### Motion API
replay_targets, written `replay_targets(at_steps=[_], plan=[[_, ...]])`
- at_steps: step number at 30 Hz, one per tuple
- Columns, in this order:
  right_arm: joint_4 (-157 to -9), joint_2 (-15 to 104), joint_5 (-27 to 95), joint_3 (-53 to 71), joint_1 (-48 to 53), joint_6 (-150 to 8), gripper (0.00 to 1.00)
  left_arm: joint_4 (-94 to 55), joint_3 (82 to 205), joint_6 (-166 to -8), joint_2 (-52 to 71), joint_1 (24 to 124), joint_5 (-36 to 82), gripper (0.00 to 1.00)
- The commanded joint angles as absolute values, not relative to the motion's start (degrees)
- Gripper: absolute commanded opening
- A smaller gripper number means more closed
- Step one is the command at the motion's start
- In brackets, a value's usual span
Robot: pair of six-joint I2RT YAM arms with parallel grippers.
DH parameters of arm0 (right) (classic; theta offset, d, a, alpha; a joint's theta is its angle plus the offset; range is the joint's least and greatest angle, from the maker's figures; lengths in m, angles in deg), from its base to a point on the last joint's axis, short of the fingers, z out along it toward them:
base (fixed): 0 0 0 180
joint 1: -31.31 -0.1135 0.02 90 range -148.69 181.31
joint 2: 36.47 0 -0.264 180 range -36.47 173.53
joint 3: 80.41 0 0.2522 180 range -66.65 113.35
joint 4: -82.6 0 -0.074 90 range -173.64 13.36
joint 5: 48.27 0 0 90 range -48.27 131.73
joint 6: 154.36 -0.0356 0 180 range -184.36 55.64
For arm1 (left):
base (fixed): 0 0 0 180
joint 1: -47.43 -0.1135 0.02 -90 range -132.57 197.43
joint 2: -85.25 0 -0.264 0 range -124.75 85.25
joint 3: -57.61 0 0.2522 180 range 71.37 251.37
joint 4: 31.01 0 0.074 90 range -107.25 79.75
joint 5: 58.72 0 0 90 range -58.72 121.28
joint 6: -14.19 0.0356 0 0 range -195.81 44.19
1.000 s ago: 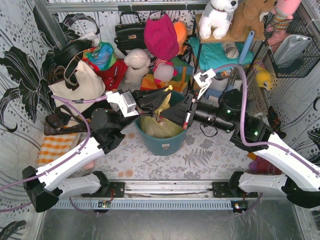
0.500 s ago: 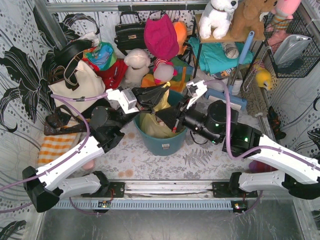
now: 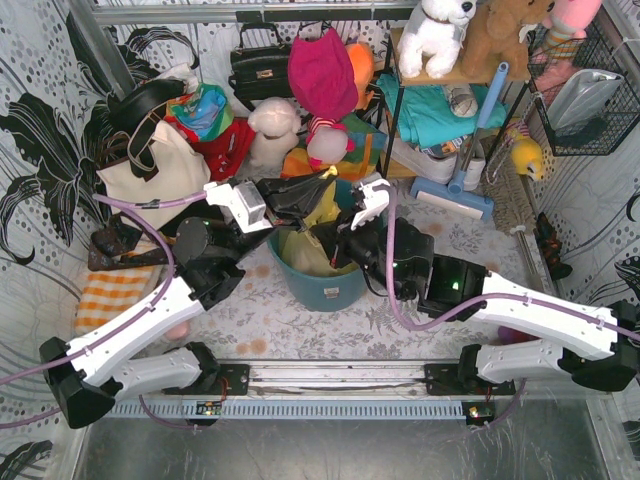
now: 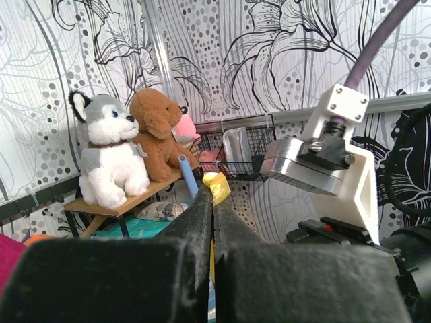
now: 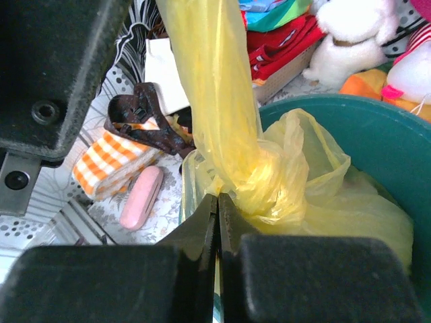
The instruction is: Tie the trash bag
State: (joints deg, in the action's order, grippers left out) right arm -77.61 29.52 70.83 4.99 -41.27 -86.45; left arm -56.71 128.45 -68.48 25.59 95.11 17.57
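Top view: the bag (image 3: 310, 255) sits in the bin (image 3: 335, 293) at centre, its neck pulled up into a twist. Left wrist: the left fingers (image 4: 213, 219) are closed on the twist's yellow tip. Right wrist: the right fingers (image 5: 217, 219) are closed on film beside the knot; the bag looks light, soft and slippery, best gripped where bunched.

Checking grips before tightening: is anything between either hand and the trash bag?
Nothing visible: the left hand pinches a strand of the trash bag, the right hand grips it beside the knot.
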Motion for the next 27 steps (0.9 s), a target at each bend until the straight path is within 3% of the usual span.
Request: replay_targets(at_steps=[1,19,27], plan=[[-83.9,29.3,78.1,3.3,-42.6,-83.4,0.0,-58.6,128.1,-67.7,26.8,95.2,19.9,0.02],[-106.9,33.4,97.6,-5.1,-42.9,-75.8,0.0,-57.0,127.2,-67.8,28.3,95.2,18.9,0.08],[-115.8,35.6,99.1,-6.8,-42.1,-73.0,0.0,-55.5,126.4,-67.3,30.1,95.2,20.3,0.37]])
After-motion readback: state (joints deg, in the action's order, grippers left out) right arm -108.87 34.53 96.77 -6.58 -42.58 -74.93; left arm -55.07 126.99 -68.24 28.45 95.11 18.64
